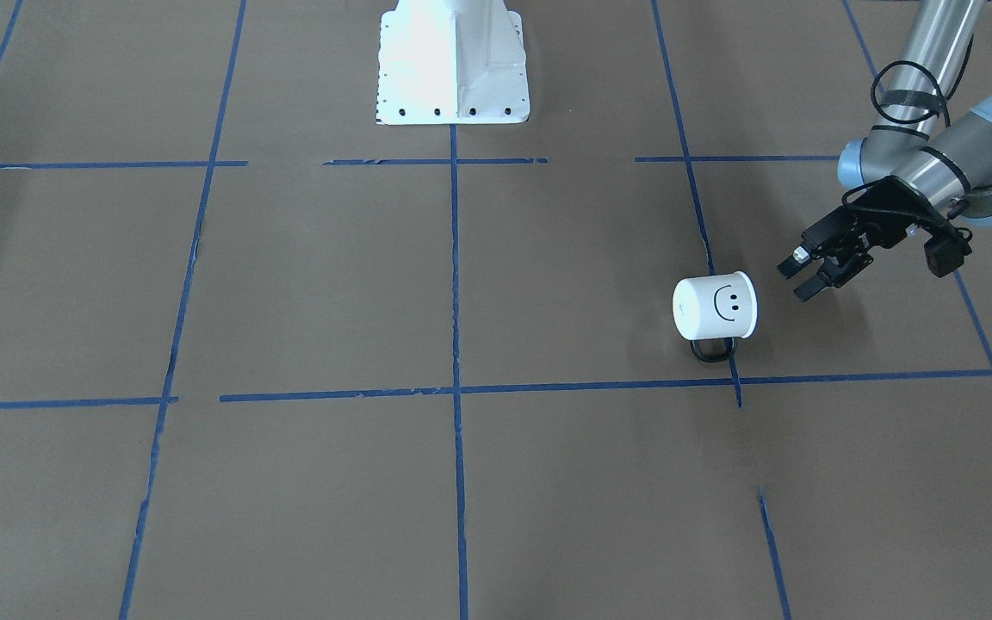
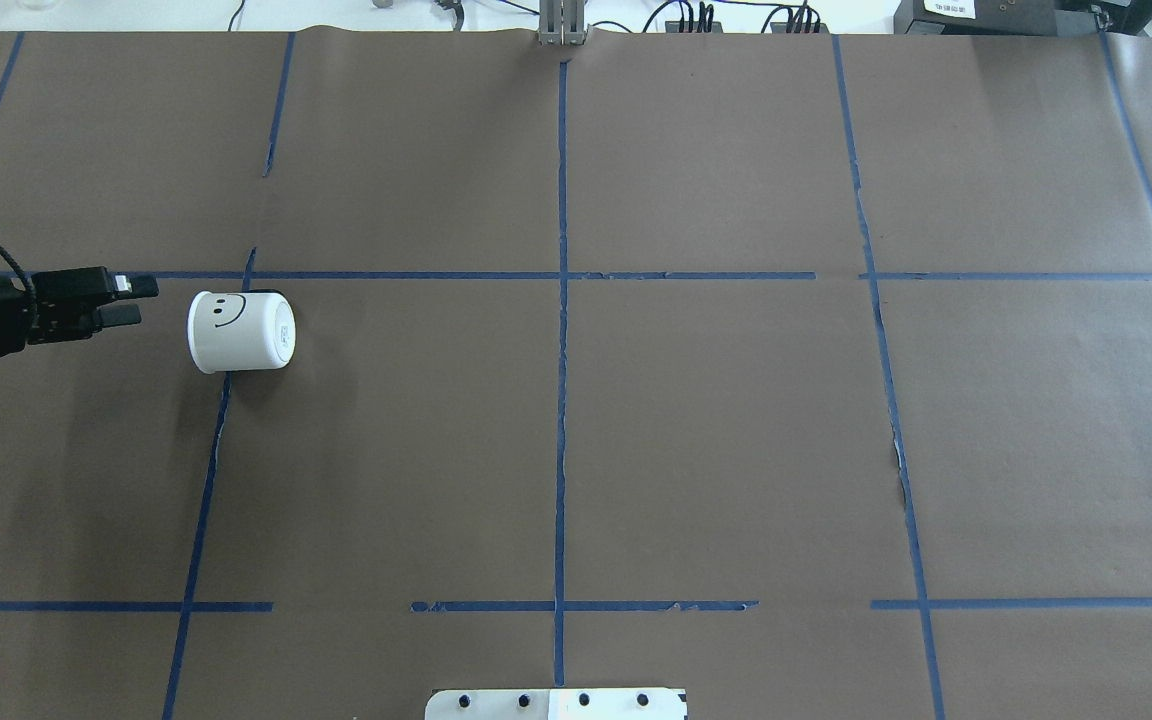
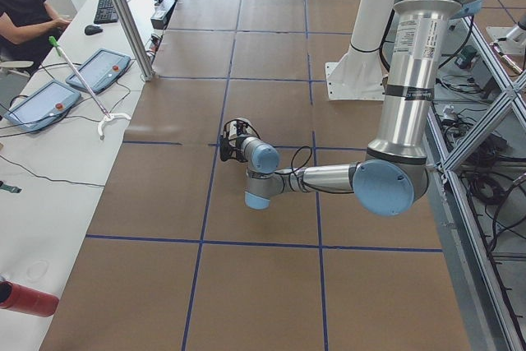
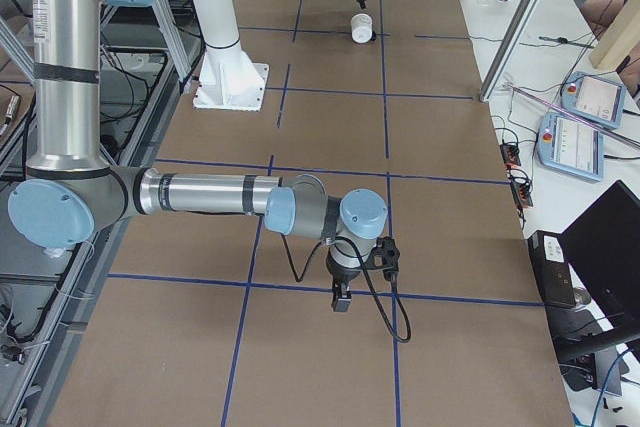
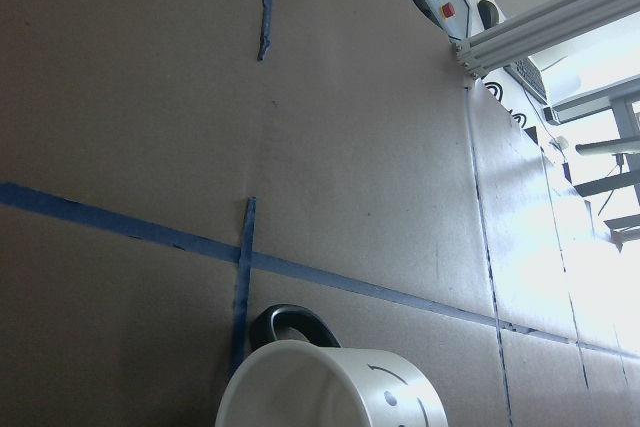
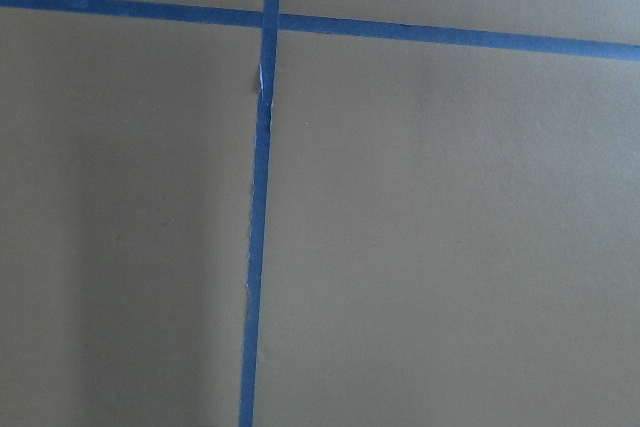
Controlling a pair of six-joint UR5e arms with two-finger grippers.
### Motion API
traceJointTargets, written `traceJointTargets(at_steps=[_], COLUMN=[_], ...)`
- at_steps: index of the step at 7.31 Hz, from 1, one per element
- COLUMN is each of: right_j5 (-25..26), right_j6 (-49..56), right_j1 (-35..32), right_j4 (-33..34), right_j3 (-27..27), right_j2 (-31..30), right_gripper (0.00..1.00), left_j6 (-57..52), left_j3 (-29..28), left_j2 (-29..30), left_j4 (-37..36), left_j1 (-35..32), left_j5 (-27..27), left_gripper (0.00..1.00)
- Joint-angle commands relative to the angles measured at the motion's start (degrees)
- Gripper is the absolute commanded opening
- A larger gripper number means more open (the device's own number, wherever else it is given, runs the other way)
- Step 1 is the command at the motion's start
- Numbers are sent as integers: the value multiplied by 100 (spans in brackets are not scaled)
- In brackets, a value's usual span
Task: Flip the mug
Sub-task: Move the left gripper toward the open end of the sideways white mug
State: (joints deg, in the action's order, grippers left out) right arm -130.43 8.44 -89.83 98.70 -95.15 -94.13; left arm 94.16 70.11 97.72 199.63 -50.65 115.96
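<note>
Reaching step: as I judge it, the approach to the mug is in hand and the flip itself is not yet begun.
Left gripper: near the table's left edge. Its fingers are parted and hold nothing. It points at the mug from just beside it, without touching.
Mug: lies on its side on the table close to the left edge, roughly midway between the robot's edge and the far edge. The mouth is turned toward the left gripper, the base toward the table's middle, and the smiley face is uppermost.
Handle: a black loop on the far-edge side of the mug, low against the table.
Right gripper: well apart, toward the right edge. It shows only from the side, so I cannot tell whether its fingers are parted.
Doing it well: slip one finger into the mouth and keep the other outside, pinching the upper wall away from the handle. Clamp firmly before lifting, because the round body could roll toward the robot's edge. Then turn the wrist until the mug likely stands on its base, and let go low.
Counts: one mug, one handle, one smiley face, two grippers.
</note>
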Motion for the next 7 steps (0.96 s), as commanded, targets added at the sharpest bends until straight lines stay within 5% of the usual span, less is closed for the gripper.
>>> traceJointTargets(at_steps=[1, 7], right_j5=[0, 0], right_j6=[0, 0], right_j1=[0, 0], right_j4=[0, 0], right_j3=[5, -4], right_j2=[0, 0], right_gripper=[100, 100], left_j6=[58, 428], left_j3=[-85, -639], left_j2=[107, 449], left_j4=[120, 736], left_j1=[107, 319], left_j5=[-169, -170], left_gripper=[100, 100])
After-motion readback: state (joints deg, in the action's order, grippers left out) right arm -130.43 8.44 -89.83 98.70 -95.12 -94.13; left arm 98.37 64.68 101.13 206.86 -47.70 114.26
